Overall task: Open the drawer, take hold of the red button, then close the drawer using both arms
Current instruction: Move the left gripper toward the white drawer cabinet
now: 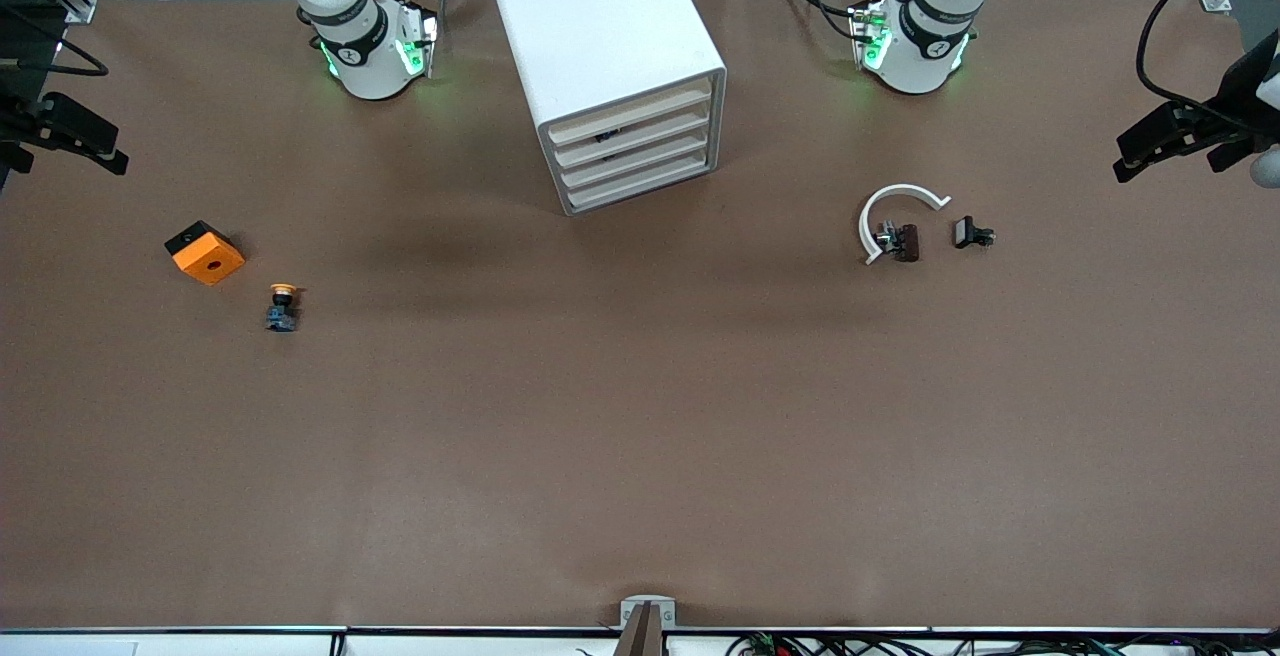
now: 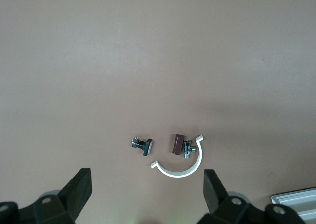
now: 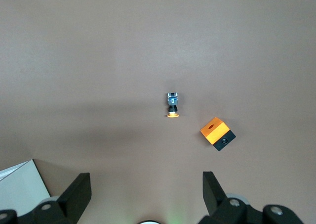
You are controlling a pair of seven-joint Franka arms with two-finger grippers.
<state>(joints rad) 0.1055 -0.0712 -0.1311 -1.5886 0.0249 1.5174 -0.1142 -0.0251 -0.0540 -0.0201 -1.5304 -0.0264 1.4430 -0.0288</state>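
- The drawer (image 1: 632,124), second from the top of the white cabinet (image 1: 605,56), is seen fully pushed in; the cabinet stands at the middle of the desk edge where the robot bases are.
- A small dark thing is glimpsed in the slot just above this drawer front, but it cannot be said whether it is the button; no red cap is seen anywhere in the views.
- The left gripper (image 2: 147,190) is held high over the end of the desk at the left arm's side, with its fingers spread wide and nothing between them.
- The right gripper (image 3: 146,190) is held high over the other end of the desk, also spread wide and empty.
- A yellow-capped button (image 1: 283,307) and an orange cube (image 1: 205,252) are lying near the desk end of the right arm.
- A white curved clip (image 1: 893,212), a brown part (image 1: 906,242) and a small black part (image 1: 969,232) are lying near the desk end of the left arm.
- It is judged that nothing of the task is done yet: opening, taking the button and closing are all left.
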